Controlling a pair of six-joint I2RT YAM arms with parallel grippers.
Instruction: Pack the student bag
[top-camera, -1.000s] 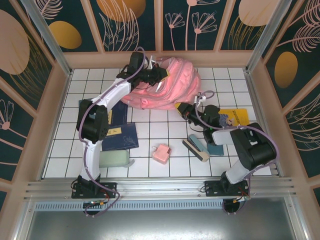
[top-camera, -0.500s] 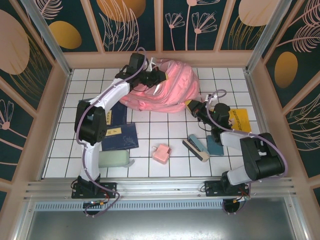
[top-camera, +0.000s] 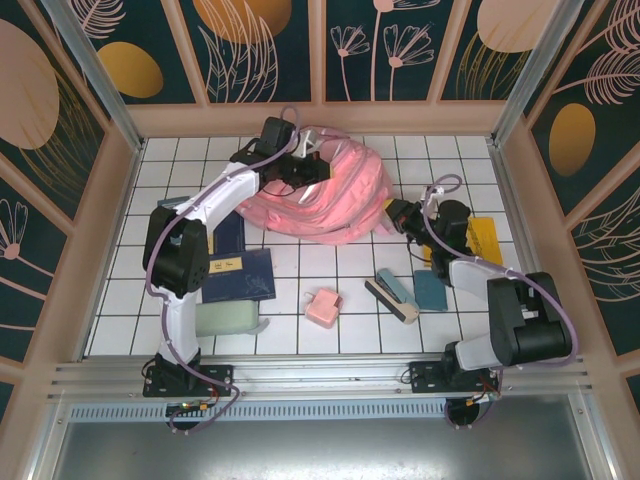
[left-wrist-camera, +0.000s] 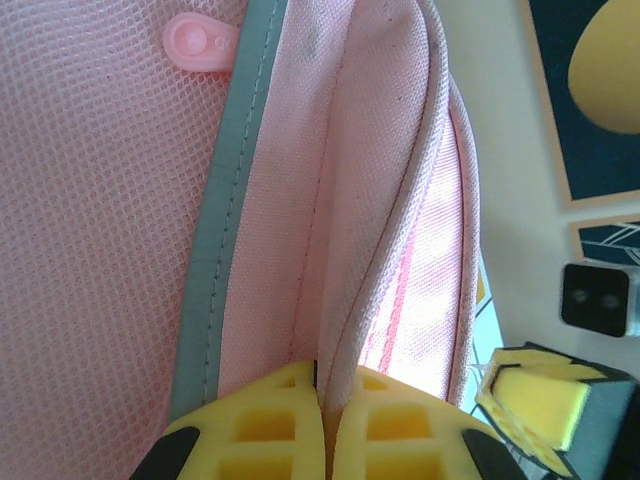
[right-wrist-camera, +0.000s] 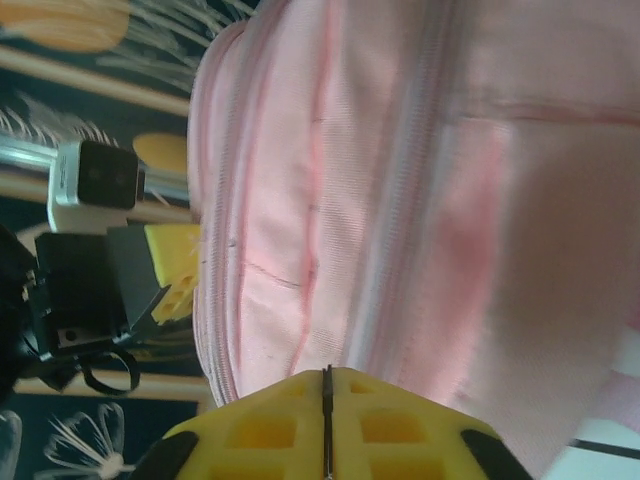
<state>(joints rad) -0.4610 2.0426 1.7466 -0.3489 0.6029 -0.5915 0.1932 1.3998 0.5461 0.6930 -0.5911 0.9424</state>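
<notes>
Jaws of the left gripper (left-wrist-camera: 322, 400) are pressing together on a fold of pink cloth, which is running straight up out of the seam between them in the left wrist view. So this gripper is clamping the student bag (top-camera: 335, 195) at a seam beside a grey trim strip and mesh panel.

The right gripper (right-wrist-camera: 327, 385) is showing its yellow faces meeting along a thin line, with nothing visible between them. It is closed and pointing at the bag's side, just short of the cloth or barely touching it; which of the two is not clear.

From above, the bag is lying at the far middle of the tiled table (top-camera: 300, 260), with its long axis running roughly left to right. The left gripper is sitting on its far upper edge, and the right gripper is waiting at its right end. The two arms are therefore bracketing the bag, and each wrist camera is catching the other gripper beyond the fabric.

The left arm looks to be holding an edge up, so the right arm is likely the one free to work the opening.

Nearer the bases, a small pink box (top-camera: 323, 307), dark blue books (top-camera: 238, 274), a pale green block (top-camera: 228, 318) and a yellow item (top-camera: 483, 238) are lying unpacked.
</notes>
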